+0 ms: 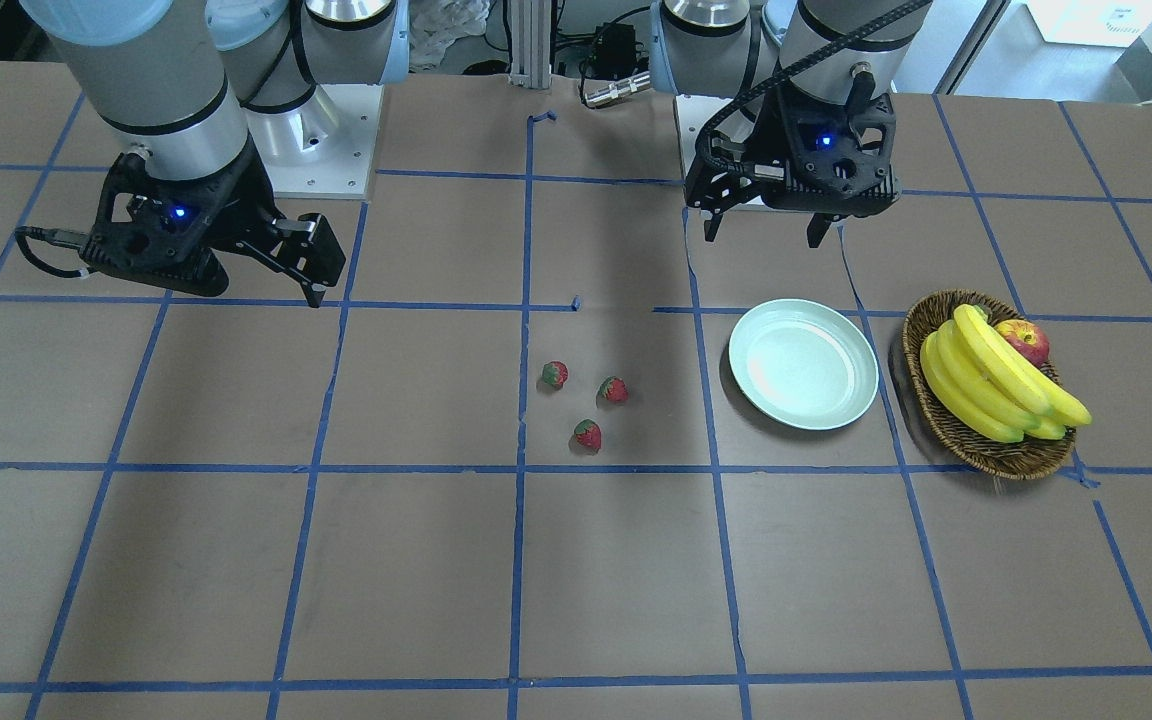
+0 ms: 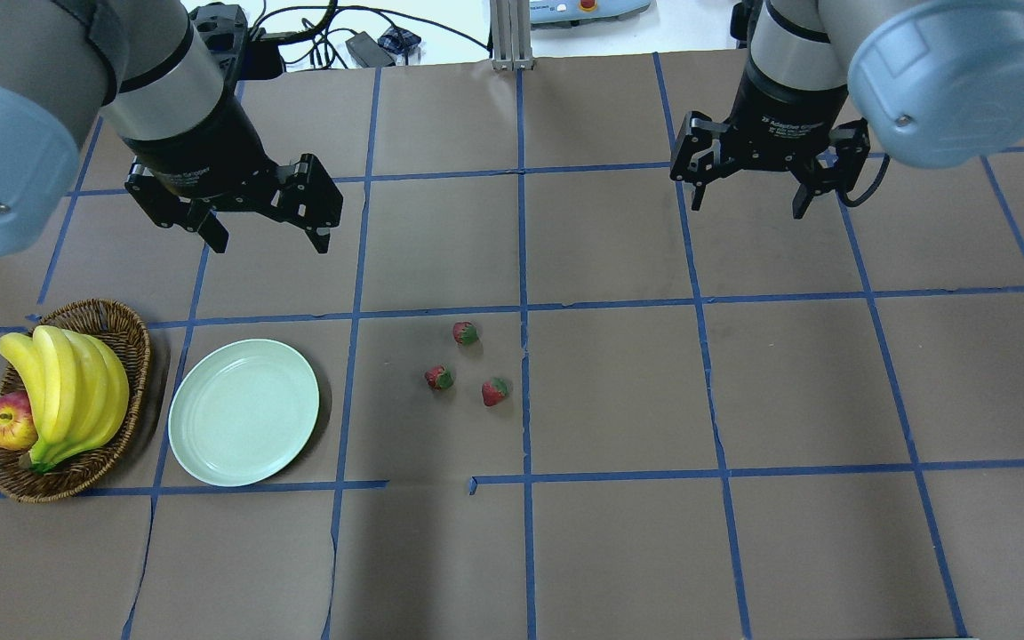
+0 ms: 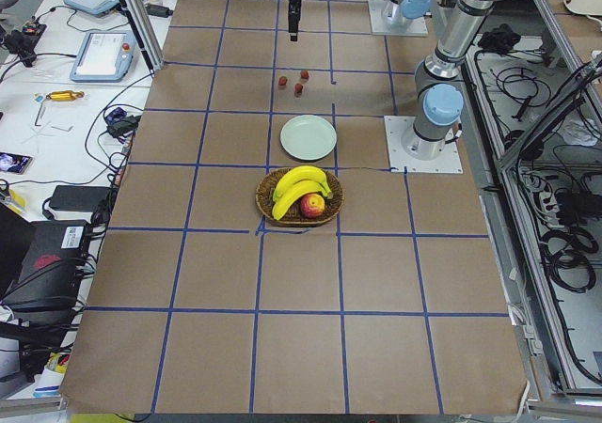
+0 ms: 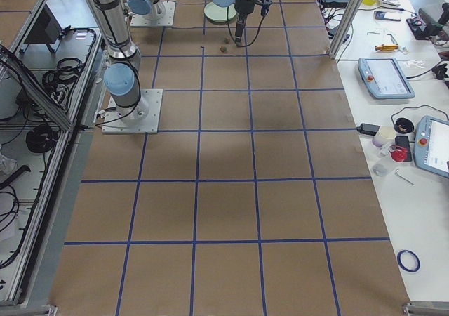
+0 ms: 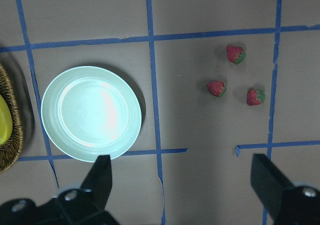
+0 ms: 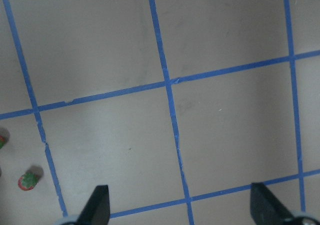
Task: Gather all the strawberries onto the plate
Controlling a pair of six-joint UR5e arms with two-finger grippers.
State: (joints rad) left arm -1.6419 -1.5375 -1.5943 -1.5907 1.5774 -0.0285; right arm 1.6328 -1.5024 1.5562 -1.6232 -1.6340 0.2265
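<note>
Three strawberries lie loose on the table near its middle: one [image 2: 466,333], a second [image 2: 439,378], a third [image 2: 494,391]. They also show in the front view [image 1: 588,435] and the left wrist view [image 5: 216,88]. The mint-green plate [image 2: 244,425] sits empty to their left, also in the left wrist view [image 5: 91,113]. My left gripper [image 2: 268,236] is open and empty, high above the table behind the plate. My right gripper [image 2: 748,206] is open and empty, high over bare table to the right of the strawberries. One strawberry [image 6: 28,181] shows in the right wrist view's lower left.
A wicker basket [image 2: 134,342] with bananas [image 2: 68,382] and an apple [image 2: 10,420] stands left of the plate, almost touching it. Blue tape lines grid the brown table.
</note>
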